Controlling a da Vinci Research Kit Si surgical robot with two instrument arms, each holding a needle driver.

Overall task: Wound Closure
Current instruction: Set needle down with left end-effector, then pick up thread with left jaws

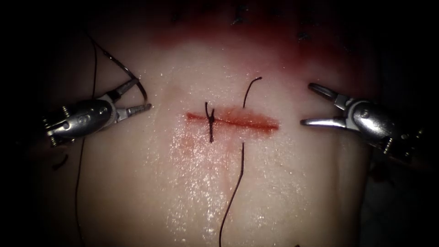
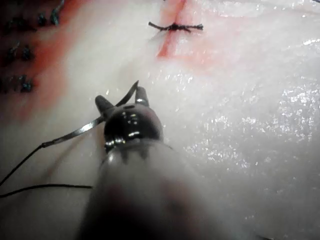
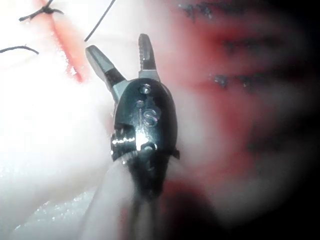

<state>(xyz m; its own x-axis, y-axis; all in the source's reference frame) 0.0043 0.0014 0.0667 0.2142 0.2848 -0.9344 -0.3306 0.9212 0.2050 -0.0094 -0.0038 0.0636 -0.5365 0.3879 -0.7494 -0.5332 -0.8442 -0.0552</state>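
The cut (image 1: 247, 121) runs across the pale tissue (image 1: 183, 192), with one knotted stitch (image 1: 211, 122) near its left end. A second thread (image 1: 241, 169) enters beyond the cut, comes out on the near side and trails toward me; its short free end (image 1: 254, 83) curls up. Left of the cut, my left tool (image 1: 141, 95) has open jaws, with the curved needle (image 1: 128, 71) lying between them near its tip, out of the tissue. The left wrist view shows that needle (image 2: 75, 132) crossing between the spread jaws (image 2: 122, 97). Right of the cut, my right tool (image 1: 311, 104) (image 3: 120, 47) stands open and holds nothing.
Red fluid (image 1: 256, 43) stains the far band of the tissue, where several dark cut ends of thread (image 1: 238, 19) stick out. Thread from the needle (image 1: 80, 174) hangs down the tissue's left edge. A short loose thread piece (image 1: 59, 162) lies below the left tool.
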